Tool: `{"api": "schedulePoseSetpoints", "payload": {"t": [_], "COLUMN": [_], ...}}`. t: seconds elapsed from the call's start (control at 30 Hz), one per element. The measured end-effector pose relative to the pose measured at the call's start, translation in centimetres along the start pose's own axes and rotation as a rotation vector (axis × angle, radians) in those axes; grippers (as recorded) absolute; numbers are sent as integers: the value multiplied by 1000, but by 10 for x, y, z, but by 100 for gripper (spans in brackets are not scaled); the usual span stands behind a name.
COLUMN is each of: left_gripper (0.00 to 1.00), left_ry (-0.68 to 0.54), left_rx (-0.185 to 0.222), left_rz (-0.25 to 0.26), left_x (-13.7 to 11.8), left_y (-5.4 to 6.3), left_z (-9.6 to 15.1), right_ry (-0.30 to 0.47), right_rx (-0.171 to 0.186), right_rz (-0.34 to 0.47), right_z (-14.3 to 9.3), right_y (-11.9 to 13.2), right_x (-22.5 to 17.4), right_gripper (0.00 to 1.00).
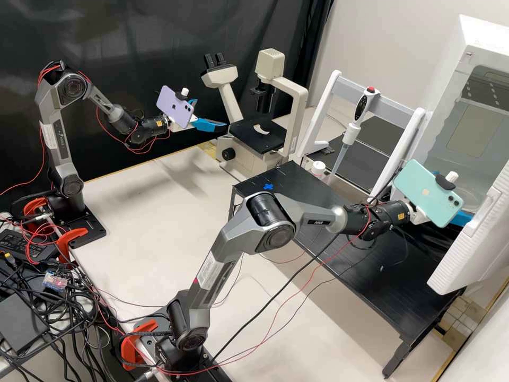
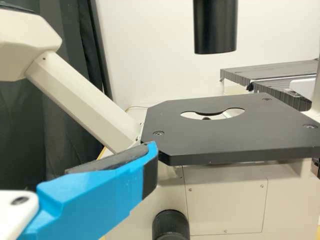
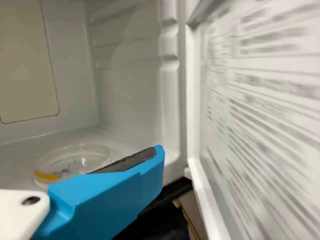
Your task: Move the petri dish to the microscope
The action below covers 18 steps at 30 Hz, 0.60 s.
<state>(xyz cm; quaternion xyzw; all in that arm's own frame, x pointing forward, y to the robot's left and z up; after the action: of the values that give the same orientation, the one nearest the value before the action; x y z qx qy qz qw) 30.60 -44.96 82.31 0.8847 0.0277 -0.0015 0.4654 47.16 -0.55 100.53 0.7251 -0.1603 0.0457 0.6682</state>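
- A clear, shallow, round plastic petri dish (image 3: 74, 159) with a yellow mark on its wall sits on the floor of a white box-shaped chamber (image 3: 125, 95), near the blue right claw (image 3: 142, 167).
- The right claw stands open and appears empty; how wide is hard to tell. A low, hasty entry, in our judgement, could shove the dish along the smooth floor rather than straddle it.
- A printed white door (image 3: 265, 100) hangs open beside the claw; a careless withdrawal might clip it and jar the dish loose.
- Across the scene, the blue left claw (image 1: 210, 113), spread well open with nothing in its grasp, waits by a cream microscope (image 1: 228, 91). Its rigid edge could knock the flat black stage (image 2: 195, 142) if it swings in low.
- A crescent-like opening (image 2: 212, 114) cuts the stage; a dish set down off-centre might tilt there.
- The slim white pipette (image 1: 351, 127) stands upright above the ribbed black tabletop (image 1: 382, 270), a likely snag should the right arm cross with the dish.
- Dark, matte pads line the glossy blue fingers (image 2: 100, 192); slick, clear, curved walls may slip from a shallow pinch.
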Motion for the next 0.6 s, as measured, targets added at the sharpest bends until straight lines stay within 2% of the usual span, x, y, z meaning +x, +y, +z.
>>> {"api": "schedulePoseSetpoints", "payload": {"t": [0.23, 0.53, 0.6], "left_gripper": [100, 100, 100], "left_ry": [0, 0, 0], "left_rx": [0, 0, 0], "left_rz": [0, 0, 0], "left_x": [0, 0, 0], "left_y": [0, 0, 0], "left_z": [0, 0, 0], "right_ry": [-26, -45, -51], "right_rx": [-18, -61, -85], "right_rz": [-51, -89, -106], "right_z": [2, 13, 15], "right_y": [-12, -29, -34], "right_x": [30, 55, 58], "right_gripper": [100, 100, 100]}}
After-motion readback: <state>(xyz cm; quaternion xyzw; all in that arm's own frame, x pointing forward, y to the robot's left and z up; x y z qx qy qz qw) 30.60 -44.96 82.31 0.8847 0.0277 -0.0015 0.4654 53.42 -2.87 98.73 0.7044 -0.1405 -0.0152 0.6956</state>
